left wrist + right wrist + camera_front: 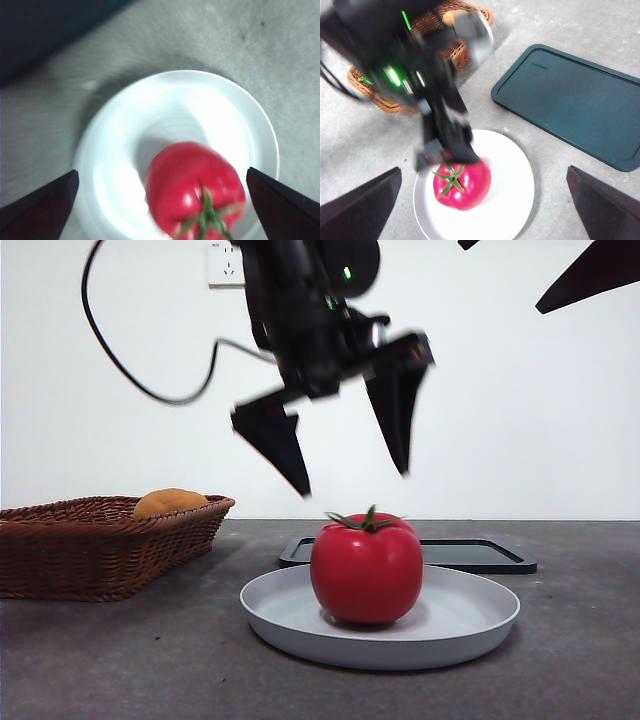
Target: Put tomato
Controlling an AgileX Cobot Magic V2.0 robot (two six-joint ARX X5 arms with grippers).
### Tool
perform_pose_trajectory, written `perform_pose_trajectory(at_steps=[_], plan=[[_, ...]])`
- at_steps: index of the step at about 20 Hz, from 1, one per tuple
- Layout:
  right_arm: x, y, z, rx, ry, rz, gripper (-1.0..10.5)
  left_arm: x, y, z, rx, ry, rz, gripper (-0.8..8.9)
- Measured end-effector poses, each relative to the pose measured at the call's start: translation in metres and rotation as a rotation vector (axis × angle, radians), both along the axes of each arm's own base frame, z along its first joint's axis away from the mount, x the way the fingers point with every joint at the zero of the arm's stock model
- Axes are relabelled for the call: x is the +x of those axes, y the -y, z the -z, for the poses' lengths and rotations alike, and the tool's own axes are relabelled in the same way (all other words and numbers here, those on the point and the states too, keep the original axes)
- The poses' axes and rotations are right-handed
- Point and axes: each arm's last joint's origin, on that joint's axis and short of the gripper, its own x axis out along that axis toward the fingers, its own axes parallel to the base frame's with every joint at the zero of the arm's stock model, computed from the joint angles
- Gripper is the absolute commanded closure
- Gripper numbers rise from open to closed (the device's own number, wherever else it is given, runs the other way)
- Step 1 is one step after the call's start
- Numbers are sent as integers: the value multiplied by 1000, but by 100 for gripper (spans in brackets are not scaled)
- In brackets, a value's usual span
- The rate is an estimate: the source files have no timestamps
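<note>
The left wrist view is soft with blur: the tomato (195,190) is cut off by the picture's edge at its stem, and so is the near rim of the plate (125,100). In the right wrist view the left arm (415,70) is smeared and hides much of the basket (375,95). In the front view the basket (100,545) runs off the side edge, and the tray (480,555) is partly hidden behind the tomato (366,570).

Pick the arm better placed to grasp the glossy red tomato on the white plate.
Left. The left gripper hangs open right above the glossy red tomato on the round white plate; the right gripper sits higher and farther off.
</note>
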Motion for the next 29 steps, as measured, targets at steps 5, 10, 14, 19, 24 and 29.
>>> perform_pose_trajectory(at_steps=[5,10,14,19,24,29], plan=[[0,0,0,0,0,0,355,6,-35,-47,96,19,-4,155],[0,0,0,0,0,0,355,21,-95,-69,112,14,-146,155],[0,0,0,0,0,0,355,8,-136,-108,40,134,-237,156],[0,0,0,0,0,0,355,-50,-163,-126,-122,407,-255,156],[0,0,0,0,0,0,355,-108,-188,-88,-242,588,-278,156],[0,0,0,0,0,0,355,-152,-205,-45,-356,684,-302,156]])
